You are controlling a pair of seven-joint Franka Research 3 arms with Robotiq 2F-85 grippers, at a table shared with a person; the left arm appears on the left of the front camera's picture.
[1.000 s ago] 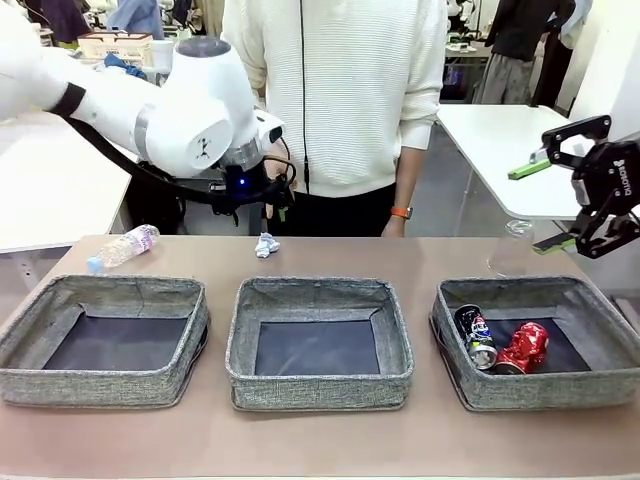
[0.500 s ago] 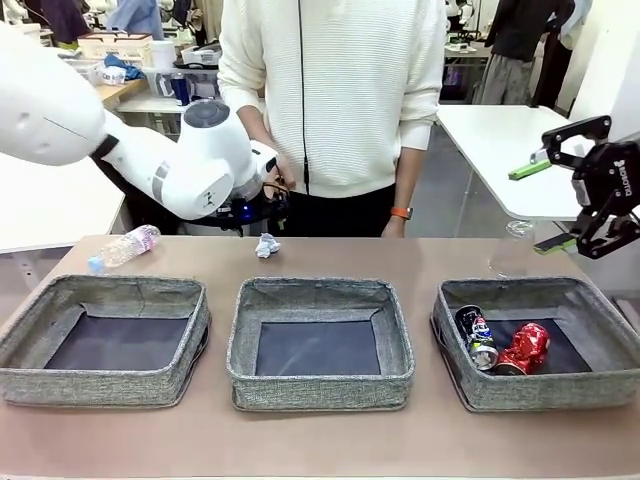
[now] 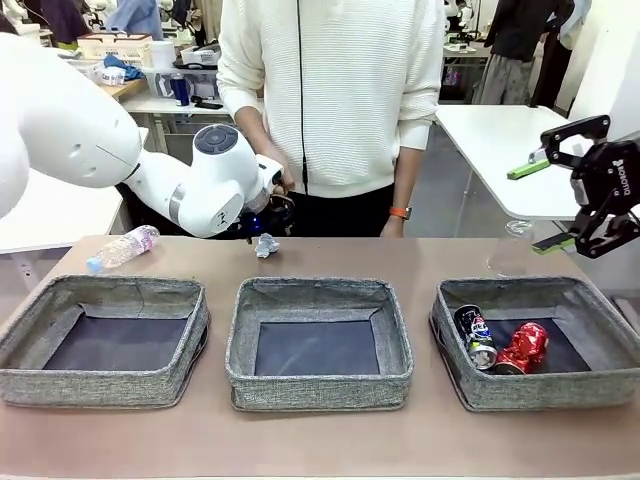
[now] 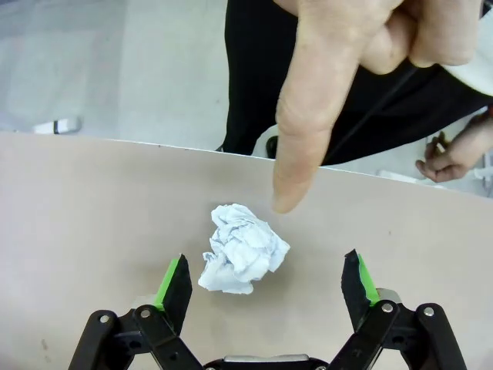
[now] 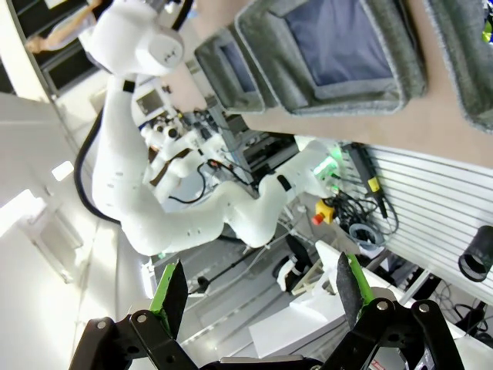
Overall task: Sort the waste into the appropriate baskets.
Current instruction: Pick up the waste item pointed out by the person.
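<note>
The crumpled white paper ball (image 4: 243,248) lies on the table (image 4: 92,200) just ahead of my left gripper (image 4: 264,271), inside the gap between my two fingers. In the left wrist view it sits nearer the finger on the picture's left, and neither green pad touches it. My left jaws stand spread wide, with nothing pinched.

Just past the ball, on the side away from me, a person's hand (image 4: 362,46) points one finger down at it. The fingertip ends close beside the ball's far edge, and I cannot tell whether it touches the paper. In the front view the ball (image 3: 265,245) is near the table's far edge, right below my left gripper, with the person standing behind it.

Nearer my base than that gripper stands the middle basket (image 3: 320,290). The left basket (image 3: 20,330) is off to my left, and beyond it lies the pink-labelled bottle (image 3: 122,247) on its side.

Well off to my right is the right basket (image 3: 540,290), which holds the dark printed can (image 3: 475,335) and the crushed red can (image 3: 525,347) side by side. A clear cup (image 3: 510,245) stands behind that basket. My right gripper (image 3: 545,205) hangs above that end of the table, its jaws parted and empty.
</note>
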